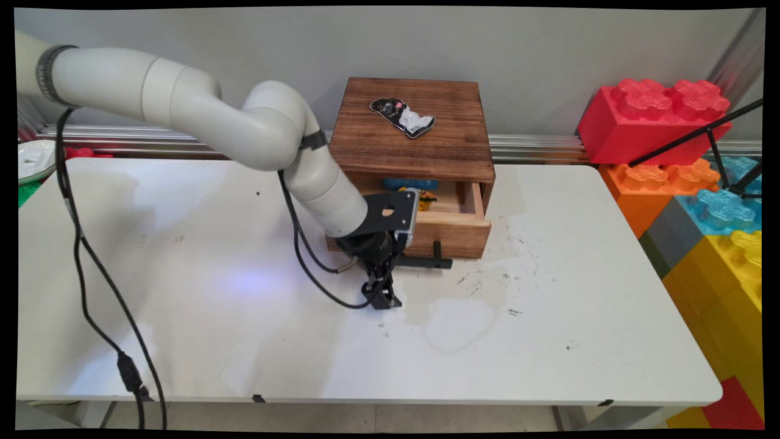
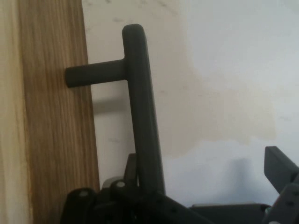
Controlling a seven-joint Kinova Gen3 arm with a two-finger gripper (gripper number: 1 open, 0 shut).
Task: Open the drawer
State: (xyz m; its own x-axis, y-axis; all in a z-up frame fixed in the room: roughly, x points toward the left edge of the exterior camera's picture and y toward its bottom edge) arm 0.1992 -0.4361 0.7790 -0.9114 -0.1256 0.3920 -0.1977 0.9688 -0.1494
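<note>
A dark wooden box [image 1: 414, 134] stands at the back of the white table [image 1: 183, 317], its light wood drawer [image 1: 454, 235] pulled partly out. Inside the drawer lie a blue packet [image 1: 409, 183] and a yellow-orange item [image 1: 425, 198]. A black and white packet [image 1: 402, 116] lies on the box top. My gripper [image 1: 381, 299] points down at the table just in front of the drawer's black bar handle [image 1: 429, 262], near its left end. In the hand view the handle [image 2: 140, 102] runs close along one finger of the open gripper [image 2: 205, 163]; nothing is held.
Large toy blocks are stacked off the table's right end: red [image 1: 652, 119], orange [image 1: 664, 183], blue [image 1: 722, 210], yellow [image 1: 731, 274]. A white dish [image 1: 33, 158] sits at the far left. Black cables [image 1: 79, 256] hang from the arm. A pale stain [image 1: 451, 311] marks the table.
</note>
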